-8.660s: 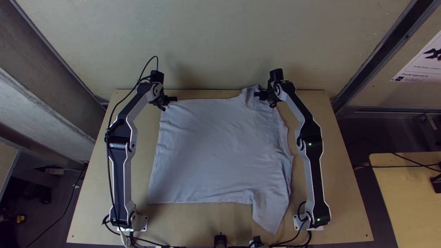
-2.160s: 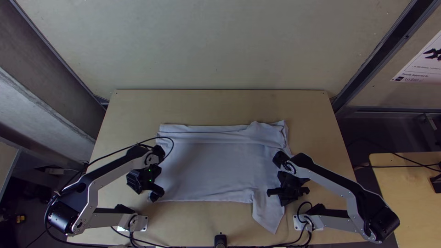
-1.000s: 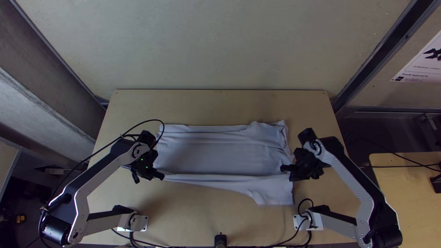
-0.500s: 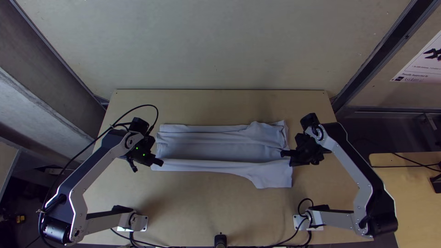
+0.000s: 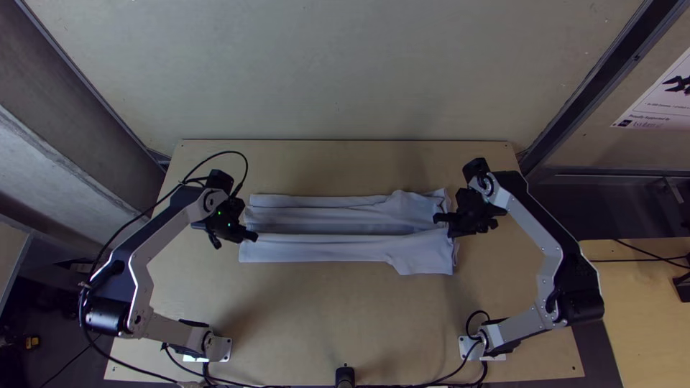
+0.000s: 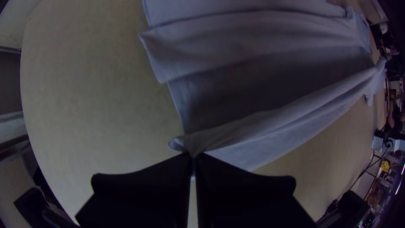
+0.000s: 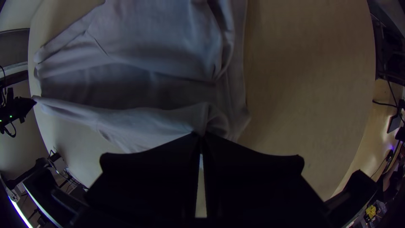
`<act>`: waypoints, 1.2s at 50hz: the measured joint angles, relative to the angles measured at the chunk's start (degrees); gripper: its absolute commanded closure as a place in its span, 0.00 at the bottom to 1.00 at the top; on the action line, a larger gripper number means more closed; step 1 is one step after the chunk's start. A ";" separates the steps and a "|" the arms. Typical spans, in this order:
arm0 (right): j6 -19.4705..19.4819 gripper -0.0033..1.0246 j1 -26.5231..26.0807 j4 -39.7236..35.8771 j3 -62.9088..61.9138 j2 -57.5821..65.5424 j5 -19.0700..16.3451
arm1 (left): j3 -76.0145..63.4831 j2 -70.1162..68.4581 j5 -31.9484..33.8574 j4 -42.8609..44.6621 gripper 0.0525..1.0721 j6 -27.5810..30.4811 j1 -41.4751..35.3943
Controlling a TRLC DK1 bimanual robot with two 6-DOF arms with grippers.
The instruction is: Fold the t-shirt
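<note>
The pale grey t-shirt (image 5: 345, 248) lies as a wide band across the table, its far part folded over and its near part lifted. At its left end is my left gripper (image 5: 251, 236); in the left wrist view the left gripper (image 6: 193, 157) is shut on a pinched corner of the shirt (image 6: 253, 131). My right gripper (image 5: 440, 218) is at the band's right end; in the right wrist view the right gripper (image 7: 201, 136) is shut on the shirt's edge (image 7: 160, 122). A slack flap hangs below the held edge.
Bare wooden table (image 5: 323, 316) stretches in front of the shirt, and more (image 5: 323, 167) lies behind it. A black post (image 5: 345, 376) stands at the near edge. Cables run along the near edge by both arm bases.
Both grippers have gone from the near side toward the far side, bringing the shirt's near edge along. The shirt's outline has become a narrower band; the near table is uncovered.
</note>
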 measured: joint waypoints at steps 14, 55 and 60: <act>0.02 0.97 0.00 1.90 5.66 6.97 0.90 | 7.30 7.82 0.22 1.70 0.97 1.88 2.51; -2.73 0.03 -3.17 10.91 14.69 17.38 12.48 | 16.85 12.59 1.16 1.62 0.04 1.66 2.10; -3.21 0.03 -3.17 10.64 14.69 16.39 16.65 | 16.85 11.54 6.73 1.66 0.04 0.72 2.93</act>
